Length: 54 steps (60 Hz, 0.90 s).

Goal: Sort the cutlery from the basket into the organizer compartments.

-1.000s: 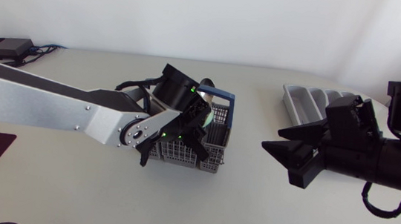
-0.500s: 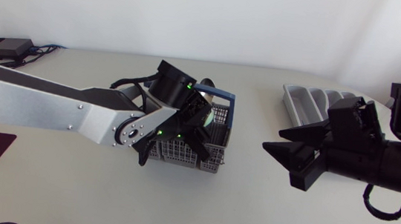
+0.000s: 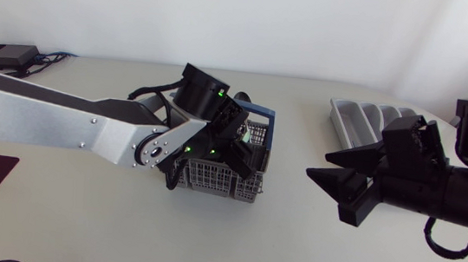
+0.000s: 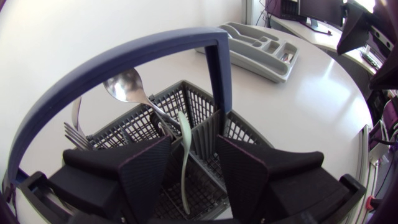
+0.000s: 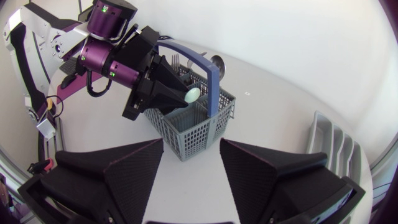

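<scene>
Left gripper (image 4: 193, 149) down over the basket (image 3: 211, 181), fingers partly open and straddling a pale utensil (image 4: 183, 186). A gap showed on each side of it, so nothing was held. Right gripper (image 5: 191, 149) hung wide open and empty, well apart from the basket, on the side toward the organizer (image 3: 357, 118).

Pale utensil stood inside the basket, just beside the divider (image 4: 208, 134) under the blue handle (image 4: 112, 62). Spoon (image 4: 124, 84) and fork (image 4: 73, 127) stood in the far part of the basket, heads up. Basket sat on the table (image 3: 291, 250), organizer well apart from it.

Risks, as judged:
- Utensil thin and smooth; a pinch off its middle could let it swing or slip back into the basket.
- One finger sat close to the divider; closing or lifting askew could catch the mesh and drag or tip the light basket.
- Blue handle arched just beyond the fingers; a forward move might knock it.
- Spoon stem leaned toward the pale utensil and could get caught along with it.

Pale utensil's long axis near upright, leaning slightly, rounded end up above the basket rim. Which kind of cutlery: could not tell.
</scene>
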### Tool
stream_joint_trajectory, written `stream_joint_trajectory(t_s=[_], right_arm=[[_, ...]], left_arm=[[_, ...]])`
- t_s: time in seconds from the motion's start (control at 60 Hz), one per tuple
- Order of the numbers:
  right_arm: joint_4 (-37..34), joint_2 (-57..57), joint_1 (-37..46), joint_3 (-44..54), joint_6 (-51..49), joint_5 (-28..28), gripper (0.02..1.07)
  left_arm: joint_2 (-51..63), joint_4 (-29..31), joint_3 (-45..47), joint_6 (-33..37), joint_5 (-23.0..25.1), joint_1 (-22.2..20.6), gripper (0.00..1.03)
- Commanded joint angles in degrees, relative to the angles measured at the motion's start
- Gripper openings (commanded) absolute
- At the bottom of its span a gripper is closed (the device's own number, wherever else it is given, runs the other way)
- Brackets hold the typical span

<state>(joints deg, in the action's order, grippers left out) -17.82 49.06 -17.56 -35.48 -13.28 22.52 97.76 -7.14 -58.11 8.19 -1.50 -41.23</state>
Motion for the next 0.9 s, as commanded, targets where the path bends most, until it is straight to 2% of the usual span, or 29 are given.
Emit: stream_joint_trajectory(t_s=[0.0,0.083,0.2,0.5,0.75,0.883], right_arm=[[0.1,-0.4,-0.4,1.8,-0.3,0.2,0.69],[0.2,-0.4,-0.5,1.9,-0.3,0.5,0.69],[0.2,-0.4,-0.5,1.9,-0.3,0.5,0.69],[0.5,-0.3,-0.3,2.0,-0.3,0.5,0.69],[0.5,-0.4,-0.3,2.2,-0.3,0.5,0.72],[0.5,-0.4,-0.3,2.3,-0.3,0.5,0.72]], left_arm=[[1.0,-1.0,-2.0,-2.5,0.0,0.7,0.36],[1.7,-1.8,-2.5,-3.0,-0.9,1.1,0.25],[3.1,-2.3,-3.3,-3.2,-1.3,1.1,0.19],[5.3,-1.0,-4.7,-3.3,-1.3,0.9,0.17],[6.8,1.9,-6.5,-3.3,-0.8,0.7,0.1],[7.6,4.7,-7.6,-3.4,1.5,1.2,0.04]])
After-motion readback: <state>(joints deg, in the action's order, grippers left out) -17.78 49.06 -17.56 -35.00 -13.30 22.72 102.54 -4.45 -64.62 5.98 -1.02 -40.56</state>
